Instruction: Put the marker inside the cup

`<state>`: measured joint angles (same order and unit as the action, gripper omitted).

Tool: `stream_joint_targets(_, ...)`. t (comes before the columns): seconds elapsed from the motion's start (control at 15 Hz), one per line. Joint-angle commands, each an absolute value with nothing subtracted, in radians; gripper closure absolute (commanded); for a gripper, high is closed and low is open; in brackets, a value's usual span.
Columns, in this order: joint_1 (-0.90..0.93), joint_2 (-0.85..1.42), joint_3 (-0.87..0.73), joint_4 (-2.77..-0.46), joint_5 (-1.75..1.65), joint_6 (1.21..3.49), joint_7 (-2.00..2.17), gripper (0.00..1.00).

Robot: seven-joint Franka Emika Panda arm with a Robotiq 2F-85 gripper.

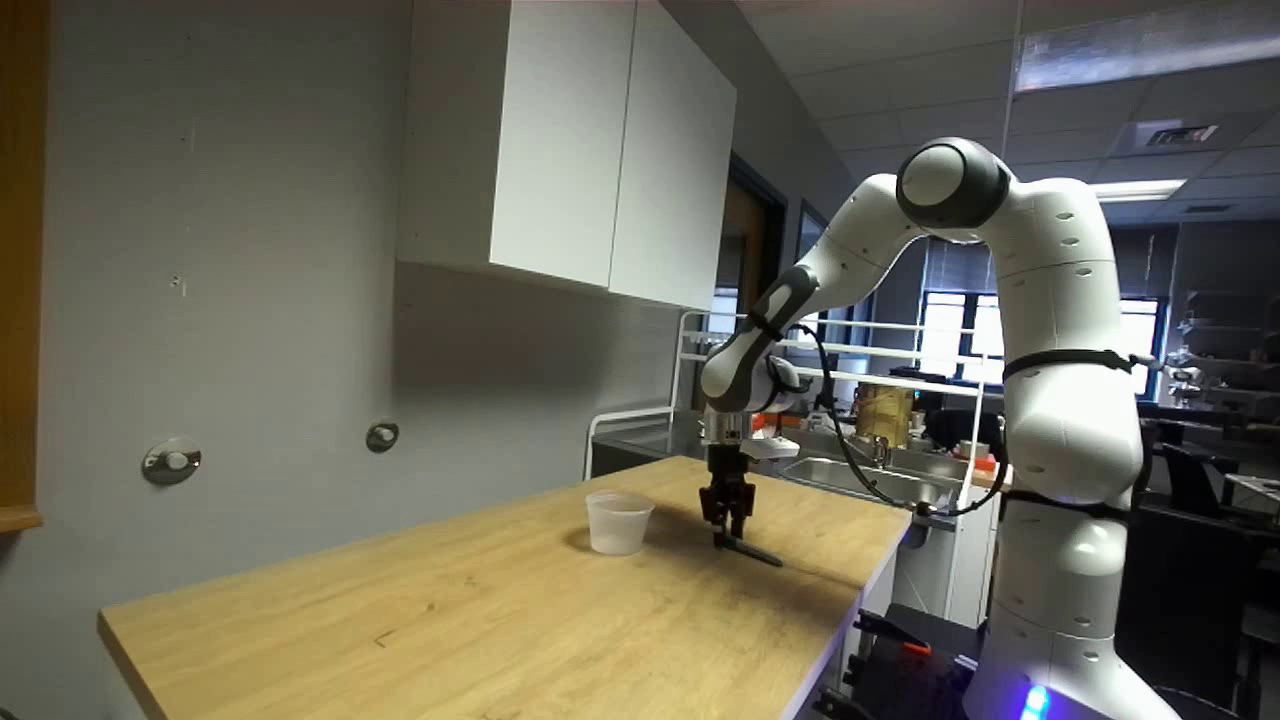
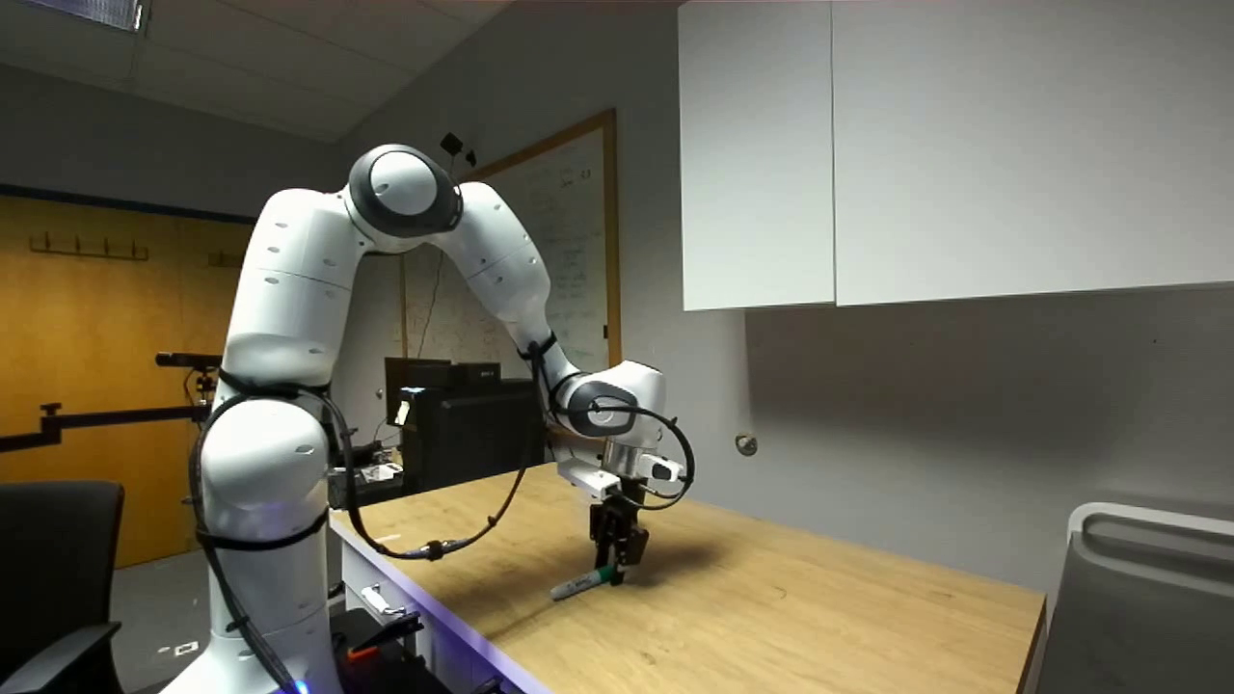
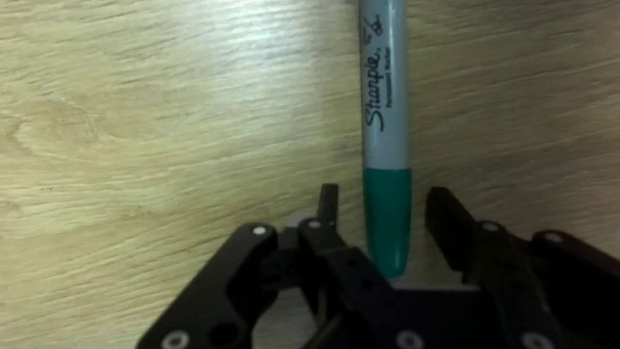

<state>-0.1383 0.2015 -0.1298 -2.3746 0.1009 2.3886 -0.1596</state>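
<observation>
The marker (image 3: 386,121) is grey with a green cap and lies on the wooden table; it also shows in both exterior views (image 1: 752,551) (image 2: 581,584). My gripper (image 3: 382,203) is open, its fingers on either side of the green cap, with a visible gap on each side. The gripper also shows in both exterior views (image 1: 729,535) (image 2: 611,573), pointing down with its fingertips at table level. The translucent whitish cup (image 1: 618,525) stands upright on the table a short way from the gripper in an exterior view. The cup does not show in the wrist view.
The wooden table (image 1: 430,630) runs along a grey wall. White cabinets (image 1: 570,140) hang on the wall above the table. A white metal rack (image 1: 635,412) and a sink (image 1: 870,480) stand beyond the table's end. The arm's cable (image 2: 434,550) hangs in a loop above the table.
</observation>
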Motion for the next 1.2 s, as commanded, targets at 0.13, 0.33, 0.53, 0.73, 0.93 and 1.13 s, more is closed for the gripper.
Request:
stream_joint_targets(0.13,-0.154,0.193,-0.116,-2.343,0.118,2.36,-0.187,0.95)
stream_joint_targets(0.33,-0.154,0.171,-0.115,-2.344,0.124,2.362,-0.181,0.91)
stream_joint_targets(0.53,-0.143,0.115,-0.119,-2.352,0.126,2.385,-0.126,0.91)
stream_joint_targets(0.73,-0.123,0.022,-0.124,-2.369,0.119,2.441,0.011,0.91)
stream_joint_targets(0.93,-0.104,-0.073,-0.111,-2.38,0.107,2.494,0.156,0.91)
stream_joint_targets(1.13,-0.087,-0.139,-0.076,-2.388,0.081,2.581,0.328,0.91)
